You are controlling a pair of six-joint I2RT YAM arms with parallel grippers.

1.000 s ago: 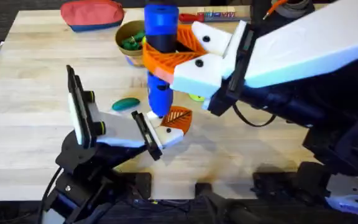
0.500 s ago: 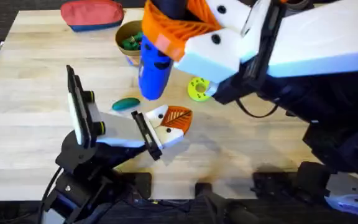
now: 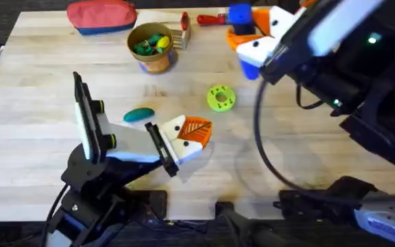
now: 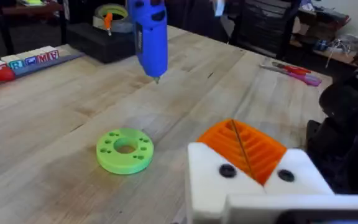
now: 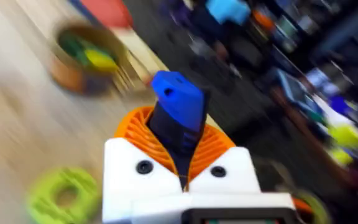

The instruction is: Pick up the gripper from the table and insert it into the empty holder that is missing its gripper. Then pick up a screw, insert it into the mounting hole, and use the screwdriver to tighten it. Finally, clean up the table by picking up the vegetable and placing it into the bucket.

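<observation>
The right gripper [image 3: 247, 36], white blocks with orange ribbed pads, has its jaws clamped on the chunky blue cylindrical electric screwdriver [image 3: 239, 16], which it holds over the far edge of the large light wooden tabletop [image 3: 300, 147]; in the left wrist view the screwdriver [image 4: 149, 35] hangs upright with its tip just above the wood. In the right wrist view its blue body [image 5: 179, 106] stands between the orange pads.

The left gripper [image 3: 187, 137] lies low near the table's middle, its orange ribbed pads pressed together in a narrow wedge with nothing seen between them; the left wrist view shows the pads [image 4: 247, 146] meeting along a thin line.

Just beside the left gripper, on the side of the left arm, lies the small smooth teal-green oval toy vegetable [image 3: 139, 114], flat on the wood. Beyond the left jaws, toward the right gripper, lies a lime-green round plastic disc with holes [image 3: 220, 97], apart from both.

Farther off sits the small round yellow-tan bucket with an orange base [image 3: 145, 60], upright, holding green and yellow toy pieces [image 3: 149, 44]. A red zip pouch [image 3: 102, 15] rests at the far edge beside it, and a slim red-handled tool [image 3: 210, 19] lies just beside the screwdriver.
</observation>
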